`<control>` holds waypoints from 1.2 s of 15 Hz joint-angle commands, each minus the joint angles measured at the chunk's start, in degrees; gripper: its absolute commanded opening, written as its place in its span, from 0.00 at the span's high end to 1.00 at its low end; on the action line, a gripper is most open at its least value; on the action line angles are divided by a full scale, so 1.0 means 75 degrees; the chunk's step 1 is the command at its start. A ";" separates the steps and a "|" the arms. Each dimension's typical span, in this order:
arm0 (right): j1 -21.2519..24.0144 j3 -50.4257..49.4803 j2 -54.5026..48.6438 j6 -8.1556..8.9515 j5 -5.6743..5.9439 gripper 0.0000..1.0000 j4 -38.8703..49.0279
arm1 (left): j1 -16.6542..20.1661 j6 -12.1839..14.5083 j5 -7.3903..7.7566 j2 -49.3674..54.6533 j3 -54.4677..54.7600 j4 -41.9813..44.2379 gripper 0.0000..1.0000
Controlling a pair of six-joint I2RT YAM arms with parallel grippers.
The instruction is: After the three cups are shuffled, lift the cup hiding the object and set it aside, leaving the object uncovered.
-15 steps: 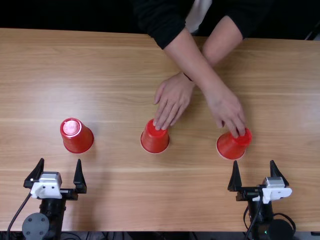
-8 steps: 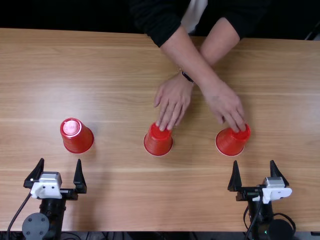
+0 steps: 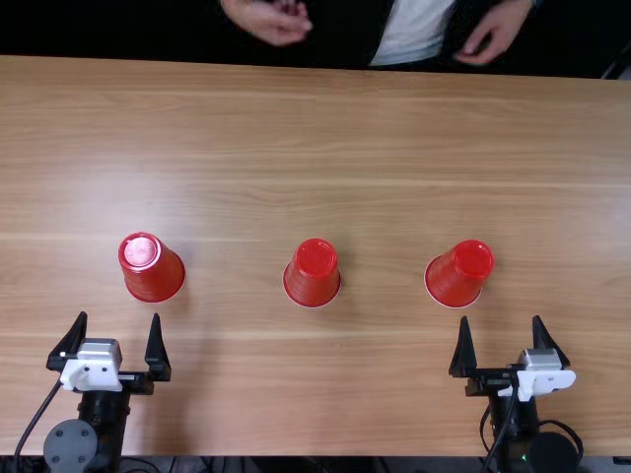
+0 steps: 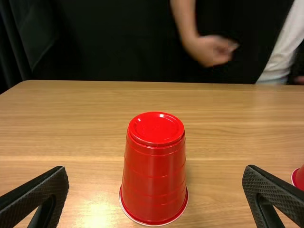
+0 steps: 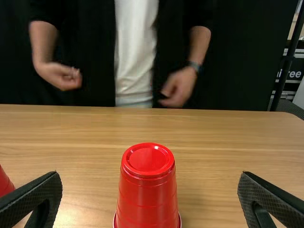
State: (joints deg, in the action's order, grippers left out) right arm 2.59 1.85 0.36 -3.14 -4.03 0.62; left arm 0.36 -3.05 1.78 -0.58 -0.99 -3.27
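Observation:
Three red cups stand upside down in a row across the table: the left cup point(image 3: 150, 267), the middle cup point(image 3: 313, 273) and the right cup point(image 3: 459, 275). My left gripper point(image 3: 116, 343) is open near the front edge, just short of the left cup point(image 4: 154, 168). Open as well, my right gripper point(image 3: 499, 345) sits in front of the right cup point(image 5: 147, 187). The object is hidden under one of the cups. A person's hands point(image 3: 271, 20) hover past the table's far edge, touching nothing.
The wooden table point(image 3: 315, 148) stretches bare between the cups and its far edge. Slivers of the middle cup show at the side of each wrist view point(image 4: 299, 176) point(image 5: 4, 183).
The person's hands have let go of the middle and right cups and drawn back beyond the far edge. The cups now stand still. Neither arm has moved.

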 commanded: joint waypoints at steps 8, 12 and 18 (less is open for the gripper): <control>0.0077 -0.0094 -0.0048 -0.0032 -0.0025 0.00 0.0035 | 0.0011 0.0069 0.0044 0.0077 0.0133 0.0000 0.00; 0.0077 -0.0094 -0.0048 -0.0032 -0.0025 0.00 0.0049 | 0.0011 0.0069 0.0044 0.0077 0.0133 0.0014 0.00; 0.0088 0.0199 -0.0048 -0.0088 0.0017 0.00 -0.0007 | -0.0013 0.0055 0.0072 0.0077 0.0133 0.0000 0.00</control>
State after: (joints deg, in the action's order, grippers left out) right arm 2.63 2.07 0.36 -3.25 -4.03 0.08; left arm 0.36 -3.07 1.85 -0.58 -0.99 -3.29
